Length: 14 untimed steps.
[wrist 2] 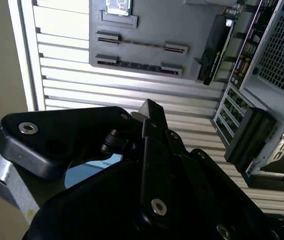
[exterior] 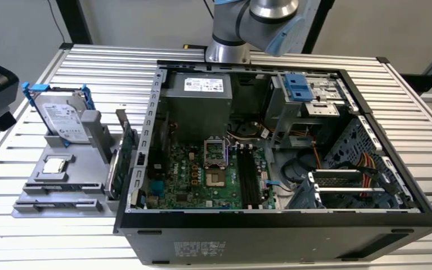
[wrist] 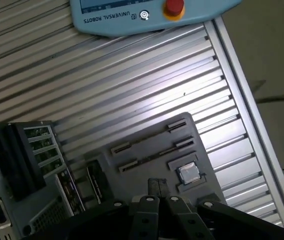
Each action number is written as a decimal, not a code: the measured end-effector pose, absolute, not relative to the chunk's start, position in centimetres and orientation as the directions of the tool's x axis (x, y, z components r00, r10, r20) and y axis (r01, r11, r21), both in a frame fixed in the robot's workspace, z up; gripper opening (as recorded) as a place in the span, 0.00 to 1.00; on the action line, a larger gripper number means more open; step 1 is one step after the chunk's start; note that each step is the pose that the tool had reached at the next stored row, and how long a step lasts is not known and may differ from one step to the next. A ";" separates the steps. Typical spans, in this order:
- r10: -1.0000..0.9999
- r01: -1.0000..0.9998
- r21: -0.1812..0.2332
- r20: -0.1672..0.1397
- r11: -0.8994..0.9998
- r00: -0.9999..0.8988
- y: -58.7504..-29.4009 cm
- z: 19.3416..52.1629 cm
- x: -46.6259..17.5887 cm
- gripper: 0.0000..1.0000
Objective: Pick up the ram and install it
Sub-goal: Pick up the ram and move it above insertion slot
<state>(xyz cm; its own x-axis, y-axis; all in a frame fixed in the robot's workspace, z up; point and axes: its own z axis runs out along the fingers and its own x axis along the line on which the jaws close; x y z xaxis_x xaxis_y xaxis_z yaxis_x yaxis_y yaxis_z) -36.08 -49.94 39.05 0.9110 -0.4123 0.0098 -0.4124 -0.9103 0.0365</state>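
My gripper (wrist: 157, 183) hangs high above the grey fixture (wrist: 202, 150), its two black fingers (wrist 2: 151, 112) pressed together with nothing between them. The fixture has two long narrow holders (wrist: 149, 136). In the second wrist view a thin brownish strip (wrist 2: 142, 44) lies edge-on in one holder; I cannot tell whether it is the ram. In the exterior view the fixture (exterior: 81, 194) sits to the left of the open computer case (exterior: 276, 222). The motherboard's black slots (exterior: 247, 177) run beside the processor socket.
On the fixture stand a silver hard drive in a blue frame (exterior: 62, 115), a green card (exterior: 126, 149) on edge and a small square chip (wrist: 189, 173). A teach pendant (wrist: 147, 12) lies on the ribbed table (wrist: 132, 85), whose edge (wrist: 252, 110) runs near the fixture.
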 end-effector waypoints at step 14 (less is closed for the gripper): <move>-0.627 -0.627 0.037 0.010 -0.778 0.779 -49.9 38.9 -36.1 0.00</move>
<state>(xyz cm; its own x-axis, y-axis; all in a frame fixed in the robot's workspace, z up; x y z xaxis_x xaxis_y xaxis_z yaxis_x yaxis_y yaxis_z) -36.08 -49.94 38.90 0.7792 -0.6267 0.0098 -0.6266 -0.7785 0.0365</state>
